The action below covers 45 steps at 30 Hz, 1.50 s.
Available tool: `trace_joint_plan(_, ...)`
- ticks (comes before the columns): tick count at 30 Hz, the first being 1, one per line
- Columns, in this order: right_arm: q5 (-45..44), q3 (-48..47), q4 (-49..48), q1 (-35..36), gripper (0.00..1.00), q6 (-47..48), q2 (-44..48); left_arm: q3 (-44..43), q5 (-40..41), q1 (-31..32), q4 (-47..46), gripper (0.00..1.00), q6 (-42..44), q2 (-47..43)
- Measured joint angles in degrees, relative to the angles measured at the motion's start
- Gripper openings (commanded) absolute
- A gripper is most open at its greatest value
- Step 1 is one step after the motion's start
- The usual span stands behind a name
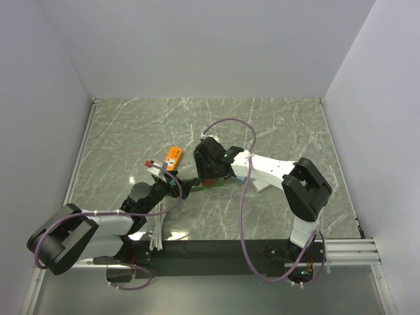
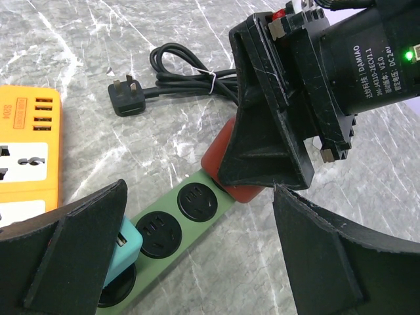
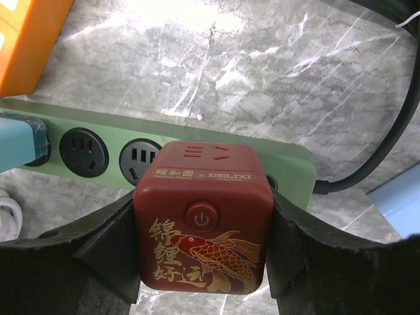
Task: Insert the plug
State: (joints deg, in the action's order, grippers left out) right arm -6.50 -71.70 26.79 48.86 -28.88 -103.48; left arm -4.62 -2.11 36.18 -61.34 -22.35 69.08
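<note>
DELIXI on red cube (image 3: 202, 262); DAMIAO on motor (image 2: 367, 52).

The grey-green marbled table (image 1: 275, 125) carries an orange power strip (image 1: 173, 157) left of centre and a green power strip (image 2: 172, 226) beside it. A black corded plug (image 2: 129, 98) lies in the left wrist view's upper left.

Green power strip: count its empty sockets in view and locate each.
2. On the green power strip, one empty socket sits beside the teal plug, the other beside the red cube. More may hide under those two.
</note>
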Motion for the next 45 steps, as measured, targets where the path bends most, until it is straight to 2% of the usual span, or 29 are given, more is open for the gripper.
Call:
trace_joint_plan(13,-2.78,-0.35,0.02,1.46,0.0,-0.57,-2.45,0.26,-0.13,0.0,-0.48,0.99,0.0,0.02)
trace_joint_plan(29,-9.09,4.96,-8.24,3.69,0.0,-3.08,-1.9,0.5,-0.24,0.0,-0.96,0.99,-0.04,0.07)
trace_joint_plan(35,-10.1,5.49,-8.63,4.15,0.0,-3.28,-1.31,0.5,-0.24,0.0,-0.96,1.0,-0.04,0.07)
trace_joint_plan(37,-10.32,4.85,-7.82,4.2,0.06,-3.26,-1.2,0.52,-0.24,0.0,-0.81,1.0,-0.07,-0.11)
trace_joint_plan(41,-10.45,2.82,-5.7,4.26,0.3,-3.21,-0.87,0.55,-0.24,0.0,0.13,1.0,-0.63,-1.01)
trace_joint_plan(45,-10.43,2.25,-4.74,4.26,0.43,-2.95,-0.76,0.68,-0.22,0.0,0.74,0.99,-1.05,-1.68)
